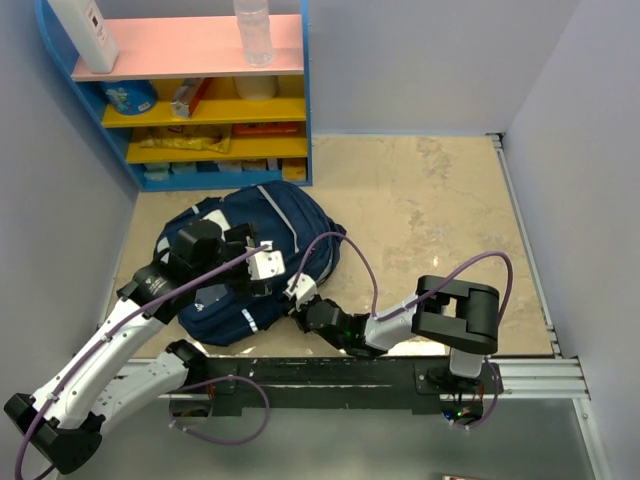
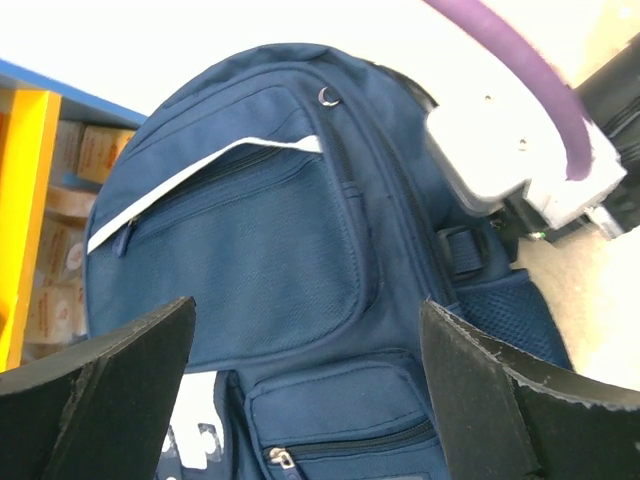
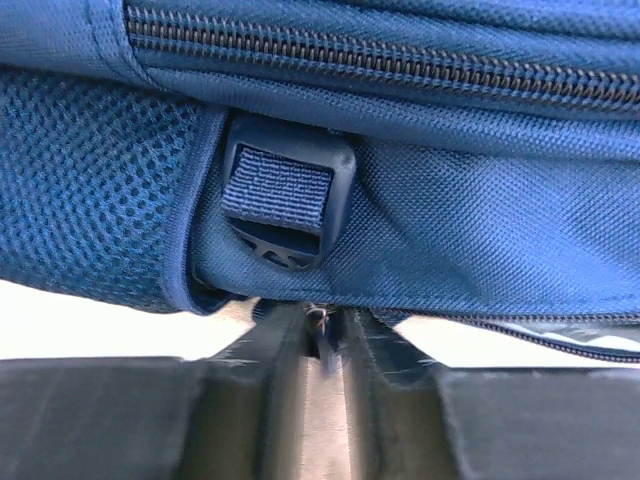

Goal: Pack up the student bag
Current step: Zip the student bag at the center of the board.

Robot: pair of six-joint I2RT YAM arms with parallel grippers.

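Note:
The student bag (image 1: 290,215), navy with grey trim, lies on the floor in front of the shelf. My left gripper (image 1: 255,255) hovers over its front and stands open. In the left wrist view the black fingers (image 2: 120,370) frame the front pockets (image 2: 250,230) with nothing between them. My right gripper (image 1: 300,290) is pressed against the bag's near right side. In the right wrist view its jaws (image 3: 322,340) are almost together on a small zip pull (image 3: 318,320), under the bag's side wall (image 3: 450,220) and a strap buckle (image 3: 285,200).
A blue shelf unit (image 1: 200,100) with yellow and pink boards stands at the back left, holding boxes and a clear bottle (image 1: 253,30). Grey walls close in on both sides. Marble floor (image 1: 430,220) stretches to the right of the bag.

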